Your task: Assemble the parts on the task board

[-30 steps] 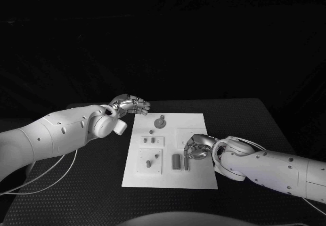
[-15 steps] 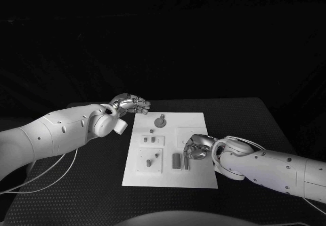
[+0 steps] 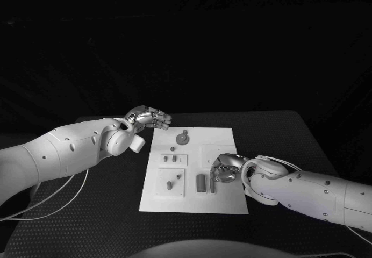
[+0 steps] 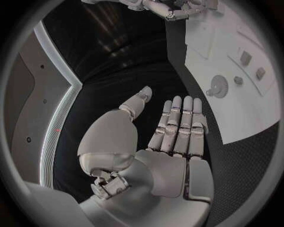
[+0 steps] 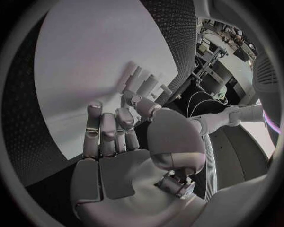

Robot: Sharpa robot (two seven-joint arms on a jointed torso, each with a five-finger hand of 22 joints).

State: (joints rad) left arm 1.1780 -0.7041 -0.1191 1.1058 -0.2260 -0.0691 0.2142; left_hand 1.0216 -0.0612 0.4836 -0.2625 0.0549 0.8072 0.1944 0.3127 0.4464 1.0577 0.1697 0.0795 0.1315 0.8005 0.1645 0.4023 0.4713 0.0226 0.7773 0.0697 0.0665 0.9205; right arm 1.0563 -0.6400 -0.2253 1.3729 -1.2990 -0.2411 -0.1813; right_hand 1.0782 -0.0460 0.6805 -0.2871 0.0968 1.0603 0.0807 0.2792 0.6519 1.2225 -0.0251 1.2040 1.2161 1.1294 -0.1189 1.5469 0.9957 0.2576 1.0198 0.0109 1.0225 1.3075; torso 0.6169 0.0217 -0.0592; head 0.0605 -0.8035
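The white task board [image 3: 221,141] lies in the middle of the black table. On it are a round toothed part [image 3: 182,140], two small parts [image 3: 170,159], a short peg [image 3: 169,186] and two long parts lying flat. My right hand [image 3: 224,167] hovers over the board's right half, fingers curled in, just beside the long parts [image 5: 141,79]. Whether anything is pinched between thumb and fingers is hidden. My left hand [image 3: 149,118] hangs off the board's far left corner, its fingers [image 4: 177,125] straight and holding nothing. The toothed part [image 4: 219,86] lies on the board ahead of them.
Black table surface [image 3: 101,215] surrounds the board on every side. A loose white cable [image 3: 54,201] trails under my left arm over the table's left edge. The left wrist view also shows my right hand [image 4: 172,9] over the board's right half.
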